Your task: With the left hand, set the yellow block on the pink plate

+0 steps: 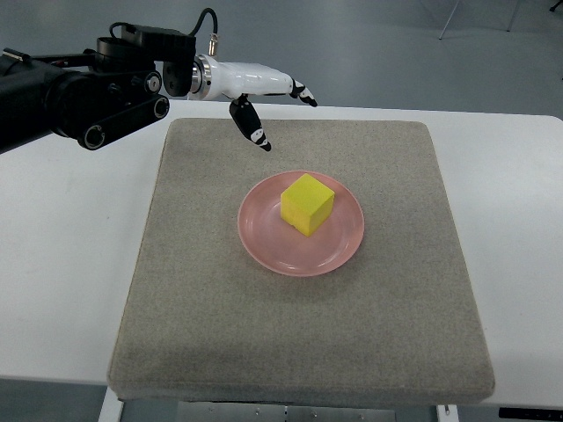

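The yellow block (307,203) sits on the pink plate (264,242), resting on the plate's flat centre a little toward its far side, with one corner turned toward the camera and bare pink showing all around it. The plate lies near the middle of a grey mat (202,334), which covers most of the white counter (53,264). The left hand (261,97) hangs above the mat's far edge, well apart from the plate and the block; its fingers (303,93) are spread and loose and grip nothing, one pointing down toward the mat, the others reaching out to the side. No right arm shows anywhere in the view. Judged from how things lie, the placing looks done, so the remaining risks are small ones: the block seems to stand flat and steady, and only a knock would shift it. That knock could come from the left arm (79,101) if it swung low across the mat on its way out, with the downward finger catching the plate's rim and sliding the plate or tipping the block off it. A path that lifts first and then draws back toward the left edge would likely keep clear of both
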Robot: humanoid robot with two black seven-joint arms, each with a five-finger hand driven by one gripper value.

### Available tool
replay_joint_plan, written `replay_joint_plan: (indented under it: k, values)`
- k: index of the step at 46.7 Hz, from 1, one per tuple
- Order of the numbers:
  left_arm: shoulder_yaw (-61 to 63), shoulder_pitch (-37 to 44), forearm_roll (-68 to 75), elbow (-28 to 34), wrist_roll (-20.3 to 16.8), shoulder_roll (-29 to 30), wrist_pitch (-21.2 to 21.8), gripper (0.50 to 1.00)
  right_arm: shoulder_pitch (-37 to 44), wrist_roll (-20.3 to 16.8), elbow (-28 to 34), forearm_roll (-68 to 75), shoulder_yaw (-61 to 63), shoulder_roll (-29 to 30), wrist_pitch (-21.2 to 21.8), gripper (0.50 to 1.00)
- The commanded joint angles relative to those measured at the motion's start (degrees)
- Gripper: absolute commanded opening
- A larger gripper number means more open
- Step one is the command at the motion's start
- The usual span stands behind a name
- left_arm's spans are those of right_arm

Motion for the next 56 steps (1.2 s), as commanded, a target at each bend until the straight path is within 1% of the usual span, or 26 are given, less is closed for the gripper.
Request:
replay_joint_plan:
  k: [1, 5, 9, 21, 27, 33, 38, 44, 46, 50, 52, 56]
  values:
    - [-0.5, 1.2, -1.7, 3.1, 0.0, -0.2, 1.7, 0.934, 0.0, 0.1, 0.0, 0.0, 0.0, 0.0, 0.0, 0.924]
    - [-0.5, 1.7, -3.3, 6.0, 0.0, -0.3, 3.5, 0.934, 0.0, 0.0, 0.0, 0.0, 0.0, 0.0, 0.0, 0.924]
    - [-0.5, 2.7, -5.8, 9.7, 0.0, -0.6, 4.4, 0.934, 0.0, 0.0, 0.0, 0.0, 0.0, 0.0, 0.0, 0.924]
    - [-0.6, 5.0, -16.6, 19.3, 0.1, -0.7, 4.5, 0.934, 0.0, 0.0, 0.0, 0.0, 0.0, 0.0, 0.0, 0.924]
    - [-0.7, 6.1, -24.0, 21.2, 0.2, -1.1, 5.1, 0.934, 0.0, 0.1, 0.0, 0.0, -0.1, 0.0, 0.0, 0.924]
    - [-0.6, 7.1, -32.3, 23.2, 0.9, -1.1, 8.0, 0.934, 0.0, 0.0, 0.0, 0.0, -0.1, 0.0, 0.0, 0.924]
    - [-0.7, 7.4, -36.8, 25.3, 1.2, -2.0, 9.1, 0.934, 0.0, 0.0, 0.0, 0.0, 0.0, 0.0, 0.0, 0.924]
    - [-0.7, 8.1, -43.6, 27.3, 1.4, -2.8, 8.7, 0.934, 0.0, 0.1, 0.0, 0.0, 0.0, 0.0, 0.0, 0.924]
    - [-0.7, 8.1, -46.0, 27.4, 2.1, -2.9, 8.3, 0.934, 0.0, 0.1, 0.0, 0.0, 0.0, 0.0, 0.0, 0.924]
    - [-0.8, 8.1, -50.6, 27.4, 4.7, -2.9, 7.9, 0.934, 0.0, 0.0, 0.0, 0.0, -0.1, 0.0, 0.0, 0.924]
    - [-0.8, 8.1, -52.9, 27.4, 5.6, -2.9, 7.0, 0.936, 0.0, 0.1, 0.0, 0.0, 0.0, 0.0, 0.1, 0.924]
    - [-0.9, 8.1, -58.0, 27.5, 5.8, -2.8, 3.9, 0.936, 0.0, 0.0, 0.0, 0.0, 0.0, 0.0, 0.0, 0.924]
